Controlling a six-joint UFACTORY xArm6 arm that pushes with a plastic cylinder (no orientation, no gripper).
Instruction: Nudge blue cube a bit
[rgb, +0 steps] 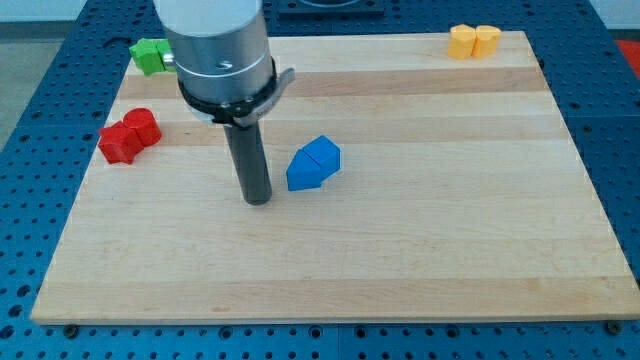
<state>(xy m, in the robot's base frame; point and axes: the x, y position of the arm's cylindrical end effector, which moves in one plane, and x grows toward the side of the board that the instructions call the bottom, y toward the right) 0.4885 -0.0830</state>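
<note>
The blue cube (313, 165) lies near the middle of the wooden board (420, 240), joined with a second blue piece so the pair looks wedge-like. My tip (258, 200) rests on the board just to the view's left of the blue cube, a small gap apart from it and slightly lower in the view. The dark rod rises from the tip to the grey arm body at the view's top.
Red blocks (129, 135) sit at the board's left edge. A green block (151, 55) lies at the top left, partly behind the arm. Yellow blocks (473, 41) sit at the top right. Blue perforated table surrounds the board.
</note>
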